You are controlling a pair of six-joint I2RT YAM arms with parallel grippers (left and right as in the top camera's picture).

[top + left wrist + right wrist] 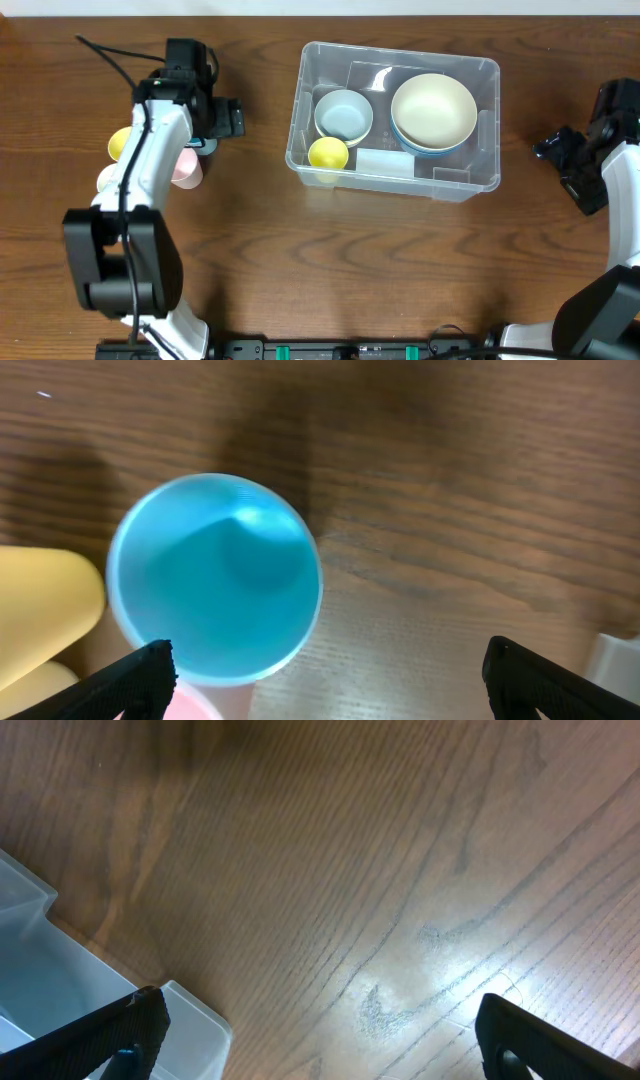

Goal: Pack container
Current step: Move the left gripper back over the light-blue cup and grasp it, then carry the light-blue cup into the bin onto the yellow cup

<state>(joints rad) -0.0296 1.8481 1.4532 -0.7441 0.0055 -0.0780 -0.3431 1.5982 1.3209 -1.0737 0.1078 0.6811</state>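
Observation:
The clear plastic container (400, 52) stands at the table's middle, and its corner (60, 995) shows in the right wrist view. Inside are a pale blue bowl (343, 113), a cream bowl (433, 108) nested in a blue one, and a yellow cup (328, 154). My left gripper (218, 122) (330, 685) hangs open over the table left of the container, above a blue cup (215, 580) that lies toward its left finger (140, 680). My right gripper (570, 165) (320, 1040) is open over bare wood to the right of the container, holding nothing.
Left of the container, partly under my left arm, sit a yellow cup (122, 143) (45, 600), a pink cup (186, 168) (195, 705) and a whitish cup (108, 178). A whitish label (385, 163) lies in the container.

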